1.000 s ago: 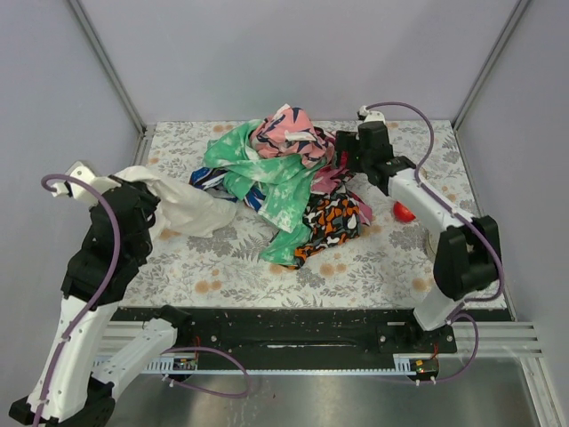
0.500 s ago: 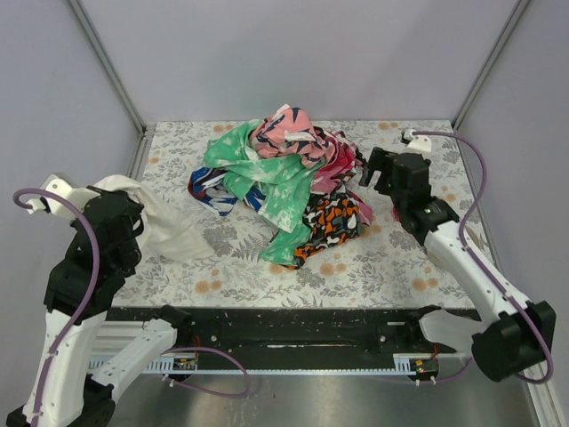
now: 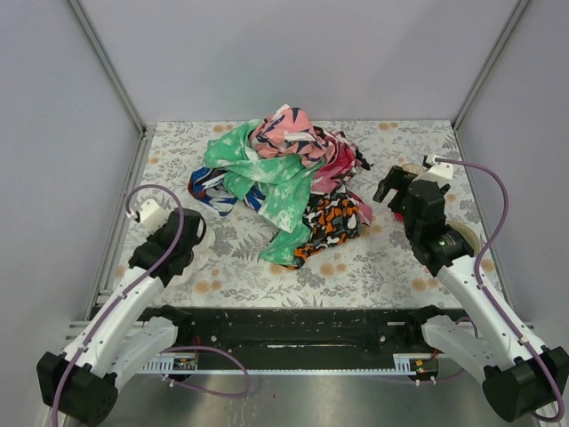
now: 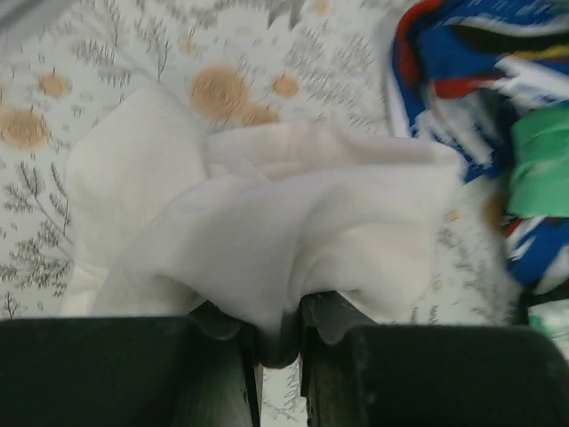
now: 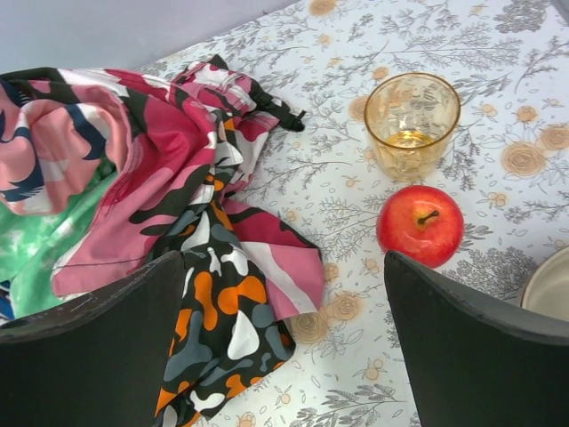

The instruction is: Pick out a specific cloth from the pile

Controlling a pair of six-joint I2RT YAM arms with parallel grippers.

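White cloth (image 4: 267,240) pinched in left end effector (image 4: 277,345), pile (image 3: 284,182) near

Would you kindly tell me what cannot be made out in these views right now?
- Plain white soft cloth: in the top view, nearly all hidden beneath the left gripper pinching it.
- Red apple: in the top view, largely hidden behind the open right gripper.
- Pale round rim: right wrist view, cut off by the edge and a finger.
- Blue striped cloth: left wrist view, blurred.
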